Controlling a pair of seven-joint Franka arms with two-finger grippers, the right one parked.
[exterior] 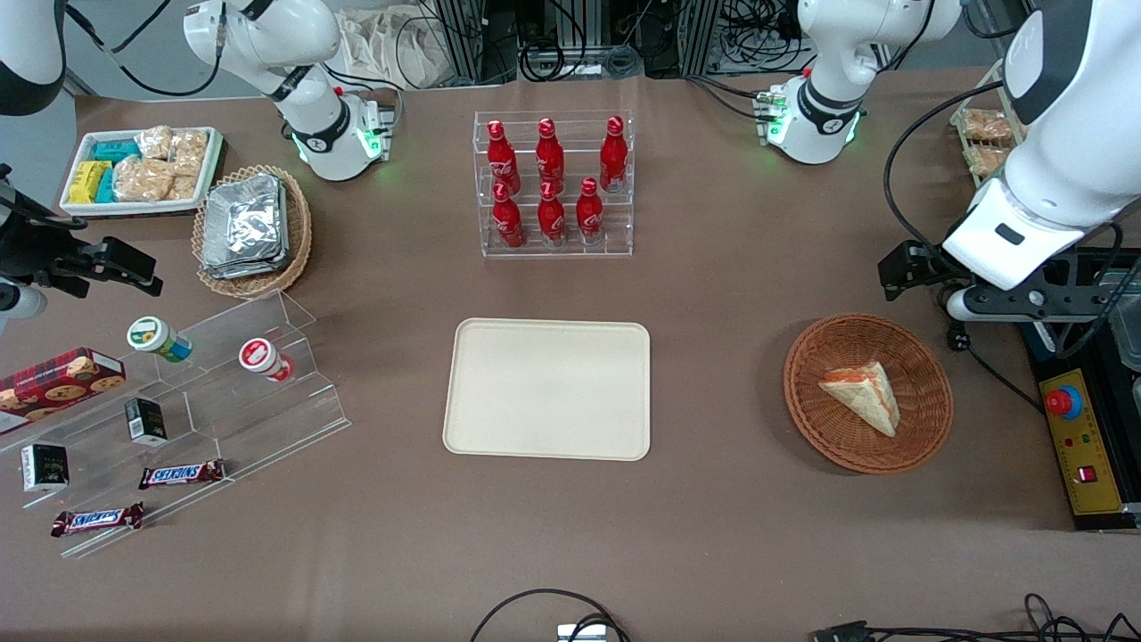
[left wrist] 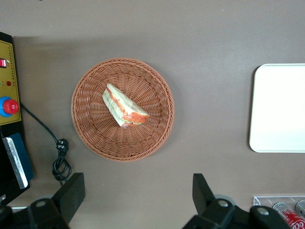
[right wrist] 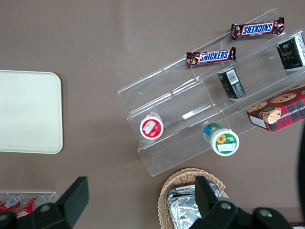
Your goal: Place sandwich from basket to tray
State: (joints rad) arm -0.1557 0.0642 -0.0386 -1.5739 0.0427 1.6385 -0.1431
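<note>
Right now the sandwich (left wrist: 124,106) lies in the basket (left wrist: 90,86). High above the table beside the basket, the gripper (left wrist: 138,193) has its fingers spread wide. It should move over to the sandwich, then go down and pinch the bread gently.

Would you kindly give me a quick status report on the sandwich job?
Gripper open, above the table beside the basket. Sandwich lying in basket, untouched. Tray bare, nothing in the way.

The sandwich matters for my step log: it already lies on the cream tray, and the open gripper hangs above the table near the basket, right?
Not quite. The sandwich lies in the basket; the tray is bare, as the front view shows. The gripper is open above the table beside the basket.
</note>
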